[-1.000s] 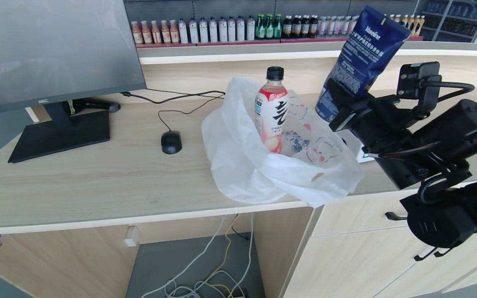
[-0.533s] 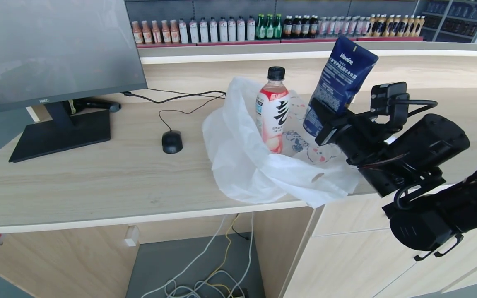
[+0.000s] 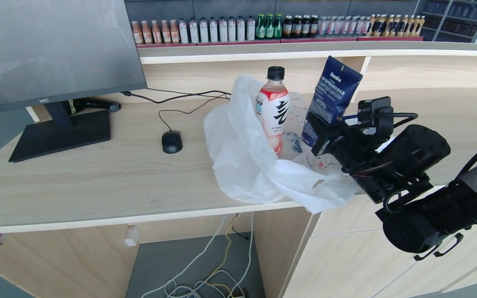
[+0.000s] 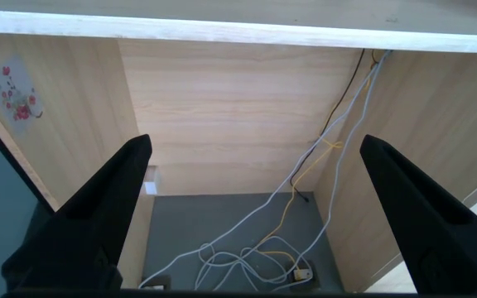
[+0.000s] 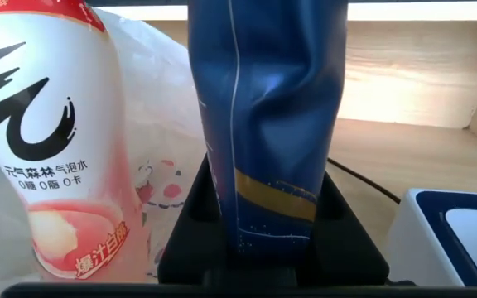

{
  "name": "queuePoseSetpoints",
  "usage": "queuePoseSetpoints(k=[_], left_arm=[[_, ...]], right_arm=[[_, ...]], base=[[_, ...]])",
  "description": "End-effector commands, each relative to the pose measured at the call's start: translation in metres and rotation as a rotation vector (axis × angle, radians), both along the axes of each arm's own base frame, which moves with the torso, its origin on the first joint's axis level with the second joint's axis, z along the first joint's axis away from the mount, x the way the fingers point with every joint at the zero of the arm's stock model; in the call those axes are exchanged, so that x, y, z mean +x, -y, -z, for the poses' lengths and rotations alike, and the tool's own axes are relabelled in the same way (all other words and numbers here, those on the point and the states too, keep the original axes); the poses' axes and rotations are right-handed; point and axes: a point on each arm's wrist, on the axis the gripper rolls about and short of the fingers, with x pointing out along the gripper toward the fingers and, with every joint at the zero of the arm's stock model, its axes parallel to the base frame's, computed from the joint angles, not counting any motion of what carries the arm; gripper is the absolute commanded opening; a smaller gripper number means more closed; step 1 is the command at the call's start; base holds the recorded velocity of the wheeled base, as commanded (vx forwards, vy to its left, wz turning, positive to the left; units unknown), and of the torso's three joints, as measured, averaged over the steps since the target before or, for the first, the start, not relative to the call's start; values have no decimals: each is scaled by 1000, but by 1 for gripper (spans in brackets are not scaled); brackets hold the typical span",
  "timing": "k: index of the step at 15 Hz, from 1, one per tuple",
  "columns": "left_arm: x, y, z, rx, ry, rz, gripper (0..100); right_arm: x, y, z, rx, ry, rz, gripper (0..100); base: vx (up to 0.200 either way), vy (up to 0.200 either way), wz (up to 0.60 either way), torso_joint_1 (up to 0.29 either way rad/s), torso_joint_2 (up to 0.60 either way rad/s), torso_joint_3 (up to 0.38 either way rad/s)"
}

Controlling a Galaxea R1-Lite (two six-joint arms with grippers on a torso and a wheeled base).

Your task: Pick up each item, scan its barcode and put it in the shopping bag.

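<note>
My right gripper (image 3: 320,133) is shut on the lower end of a dark blue pouch (image 3: 331,97), holding it upright over the open mouth of the white shopping bag (image 3: 263,165) on the counter. A pink-and-white drink bottle (image 3: 271,111) with a black cap stands upright inside the bag, just left of the pouch. In the right wrist view the blue pouch (image 5: 267,124) sits pinched between the black fingers (image 5: 193,232), with the bottle (image 5: 52,132) beside it. My left gripper (image 4: 255,215) is held in front of the counter with its two fingers spread wide and nothing between them.
A monitor (image 3: 52,49) on a black stand, a black mouse (image 3: 171,141) and its cable lie on the wooden counter (image 3: 97,178) to the left. A white-and-blue device (image 5: 450,240) sits beside the bag. Drink bottles line the far shelf (image 3: 263,29). Cables (image 4: 305,215) hang under the counter.
My right arm has lowered the blue pouch and carried it left, from high above the counter's right side down over the bag beside the bottle.
</note>
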Motion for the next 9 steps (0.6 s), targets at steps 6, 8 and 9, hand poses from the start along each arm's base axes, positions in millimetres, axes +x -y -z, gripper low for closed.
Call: queuePoseSetpoints(k=[6, 8, 9], left_arm=[[0, 0, 0, 0, 0, 0, 100], [0, 0, 0, 0, 0, 0, 100], [0, 0, 0, 0, 0, 1, 100]], right_arm=[[3, -6, -12, -34, 75, -59, 0], [-6, -19, -15, -27, 80, -106, 0], [-6, -22, -13, -29, 76, -117, 0]], base=[[0, 0, 0, 0, 0, 0], [0, 0, 0, 0, 0, 0], [0, 0, 0, 0, 0, 0]])
